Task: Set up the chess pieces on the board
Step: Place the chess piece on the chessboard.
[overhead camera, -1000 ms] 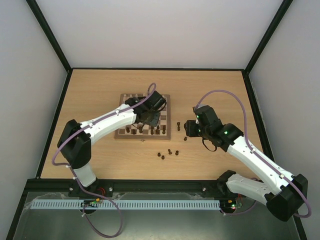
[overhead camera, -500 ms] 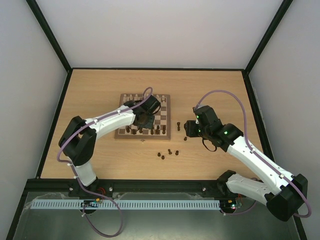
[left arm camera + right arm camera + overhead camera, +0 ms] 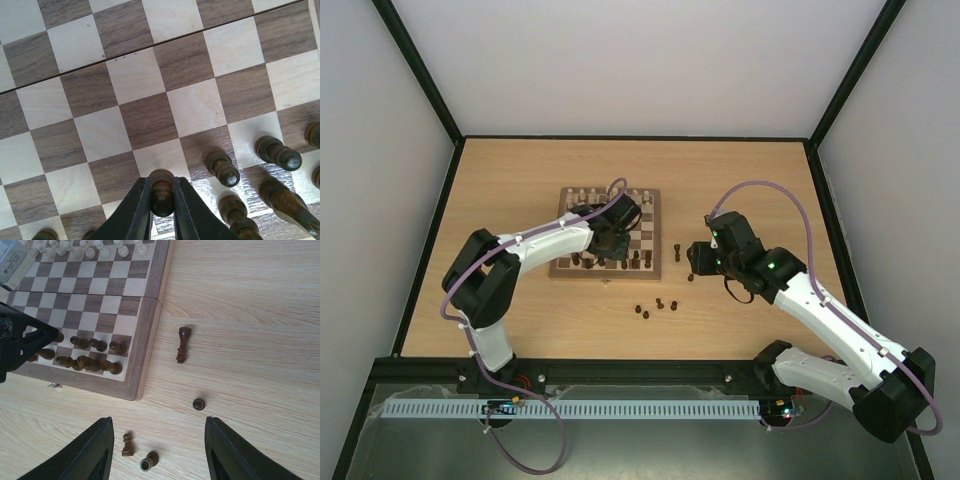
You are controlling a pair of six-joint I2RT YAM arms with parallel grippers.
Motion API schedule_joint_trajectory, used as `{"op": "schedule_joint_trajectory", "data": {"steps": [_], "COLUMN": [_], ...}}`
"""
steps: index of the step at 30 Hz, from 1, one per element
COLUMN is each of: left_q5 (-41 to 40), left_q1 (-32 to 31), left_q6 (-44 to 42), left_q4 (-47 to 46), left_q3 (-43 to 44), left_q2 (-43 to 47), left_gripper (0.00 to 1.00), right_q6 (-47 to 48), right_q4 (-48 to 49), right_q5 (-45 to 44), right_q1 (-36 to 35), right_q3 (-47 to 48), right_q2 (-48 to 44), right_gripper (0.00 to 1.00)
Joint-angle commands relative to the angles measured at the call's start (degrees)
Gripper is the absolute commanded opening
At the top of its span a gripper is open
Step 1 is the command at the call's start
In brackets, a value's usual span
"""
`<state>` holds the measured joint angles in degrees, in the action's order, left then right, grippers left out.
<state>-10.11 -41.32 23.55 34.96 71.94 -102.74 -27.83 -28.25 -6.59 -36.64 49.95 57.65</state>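
left gripper (image 3: 162, 182): clamped on dark pawn (image 3: 162, 195), near edge of board (image 3: 150, 335).
right gripper (image 3: 159, 427): apart, empty, off board's right edge.

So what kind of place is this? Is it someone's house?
Probably a robot lab test cell, not a house. Two robot arms are bolted at the edge of a wooden table holding a chessboard, and plain white walls with a black frame box it in.
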Motion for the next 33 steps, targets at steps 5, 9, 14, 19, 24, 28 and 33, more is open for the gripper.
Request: {"op": "schedule_joint_trajectory", "data": {"steps": [5,9,14,19,24,28,33], "left_q5": [0.4,0.6,0.6,0.8,0.6,0.4,-0.9], "left_q1": [0.6,0.7,0.9,1.0,1.0,1.0,0.3], "left_q6": [-0.3,-0.3,-0.4,-0.4,-0.6,-0.7,-0.6], "left_q4": [-1.1,-1.6,-1.7,-2.0,-1.8,-0.6,2.2], "left_q3": [-1.2,-1.5,-1.9,-2.0,-1.4,0.5,4.1], "left_q2": [-0.9,-1.0,-1.1,-1.1,-0.8,0.8,5.8], "left_gripper": [0.15,0.15,0.18,0.22,0.28,0.33,0.4], "right_q6": [0.7,0.7,0.7,0.7,0.8,0.8,0.7], "right_q4": [0.2,0.2,0.2,0.3,0.3,0.3,0.3], "right_q5": [0.5,0.6,0.7,0.8,1.1,1.2,0.8], "right_q1": [0.2,0.2,0.2,0.2,0.2,0.2,0.2], "right_q3": [-1.0,-1.0,-1.0,-1.0,-1.1,-1.0,-1.1], "right_q2": [-0.5,-0.5,-0.5,-0.5,-0.4,-0.4,-0.6], "right_gripper": [0.51,0.51,0.5,0.51,0.5,0.5,0.5]}}
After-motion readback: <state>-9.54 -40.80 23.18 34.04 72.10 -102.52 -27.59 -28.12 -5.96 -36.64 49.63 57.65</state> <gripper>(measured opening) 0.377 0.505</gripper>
